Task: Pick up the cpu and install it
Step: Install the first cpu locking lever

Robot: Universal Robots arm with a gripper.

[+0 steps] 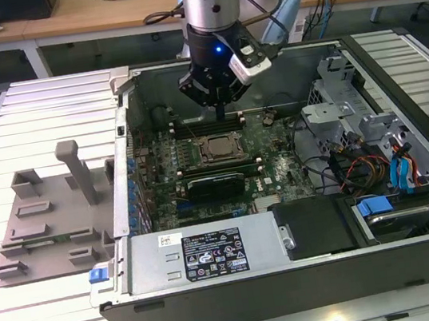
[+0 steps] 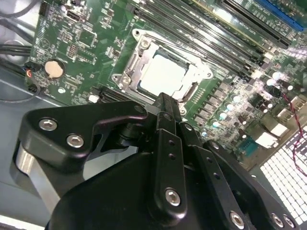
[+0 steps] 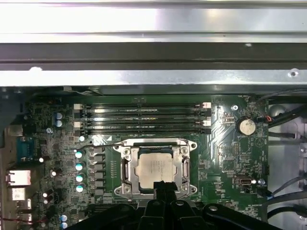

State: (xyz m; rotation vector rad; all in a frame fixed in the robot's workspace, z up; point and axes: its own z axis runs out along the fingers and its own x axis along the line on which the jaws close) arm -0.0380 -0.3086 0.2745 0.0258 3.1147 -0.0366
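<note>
Though the cpu [image 3: 157,168] already lies flat in the motherboard socket [image 3: 125,168], we judge it light, rigid and fragile — best held by its thin edges. Our jaws are pressed together on nothing just above it, and they hide the socket's near edge — seating stays unclear.

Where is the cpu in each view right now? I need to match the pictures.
Exterior view: the cpu lies in the socket at mid-motherboard, below the gripper.
First wrist view: cpu in the metal socket frame, just beyond the gripper tip.
Second wrist view: cpu, pale square in the frame, past the gripper tip.
Shared landmark in both wrist views: the coin battery.
</note>
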